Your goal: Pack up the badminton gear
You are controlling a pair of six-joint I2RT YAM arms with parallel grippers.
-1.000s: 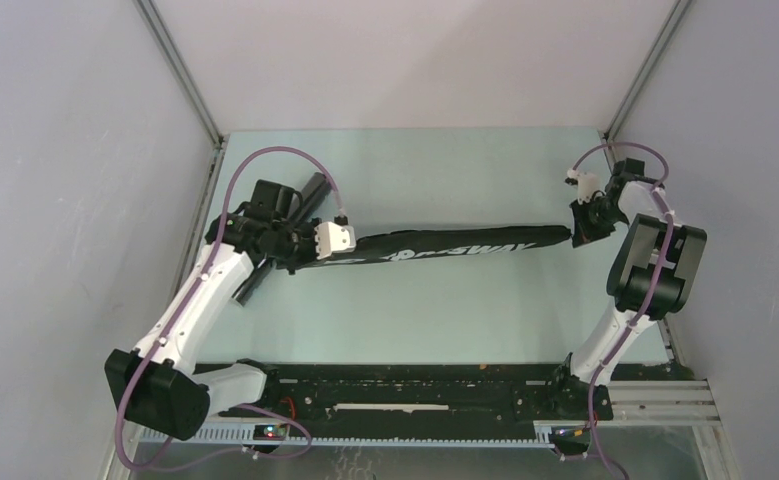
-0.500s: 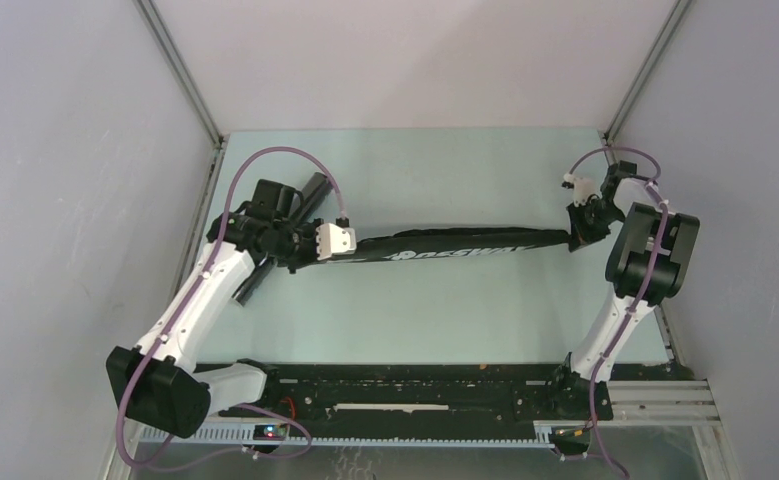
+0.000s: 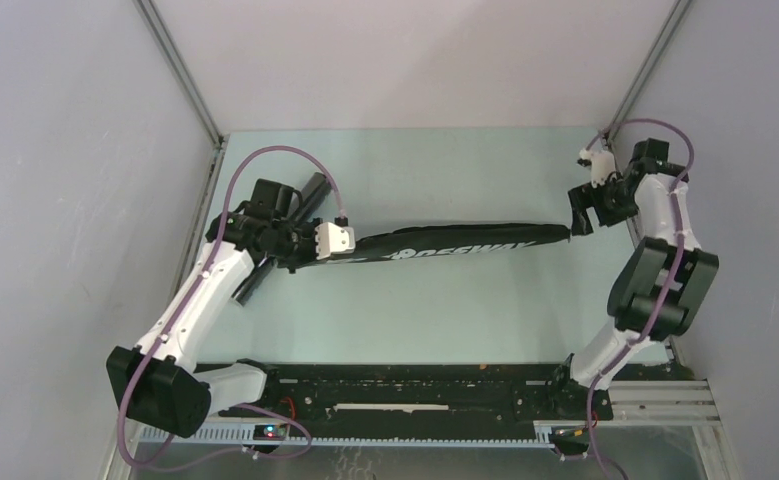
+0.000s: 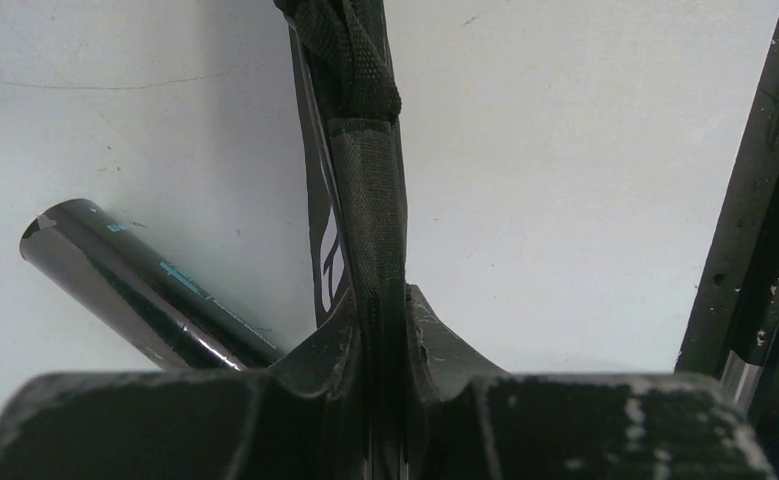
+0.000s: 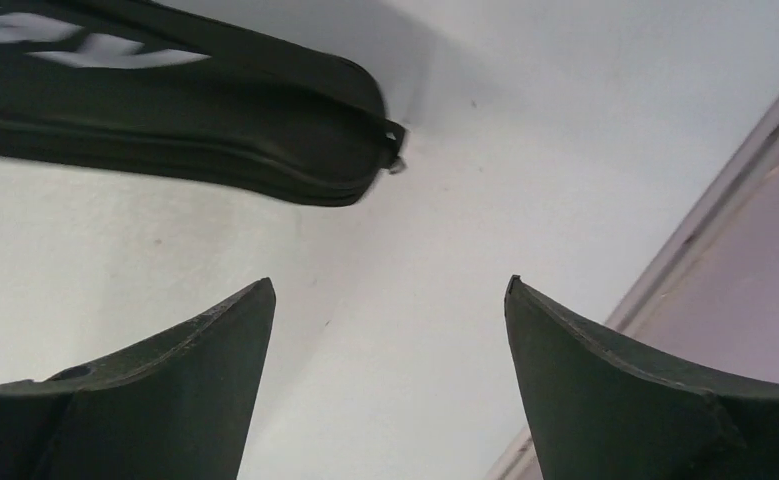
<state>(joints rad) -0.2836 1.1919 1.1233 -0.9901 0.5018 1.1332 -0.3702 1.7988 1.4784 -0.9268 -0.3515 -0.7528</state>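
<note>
From above, the large black bag (image 3: 445,245) lies on the table (image 3: 445,320) with its long axis running 9 to 3 o'clock, the 3 o'clock end a touch farther back. Its white lettering faces up. The left end effector (image 3: 308,254) holds the bag's 9 o'clock end. The narrow tip at 3 o'clock stops just beside the right end effector (image 3: 578,214), apart from it. A long black tube (image 3: 312,188) lies under the left arm, its axis running 1 to 7 o'clock.

In the left wrist view, the left end effector is pressed together on a woven black strap of the bag, which runs straight up toward 12 o'clock. The tube lies on the table at 9 o'clock, its open end pointing to 10 o'clock.

In the right wrist view, the right end effector is spread wide and holds nothing. The bag's tip lies at 12 o'clock, with its zip pull (image 5: 395,158) pointing to 3 o'clock.
</note>
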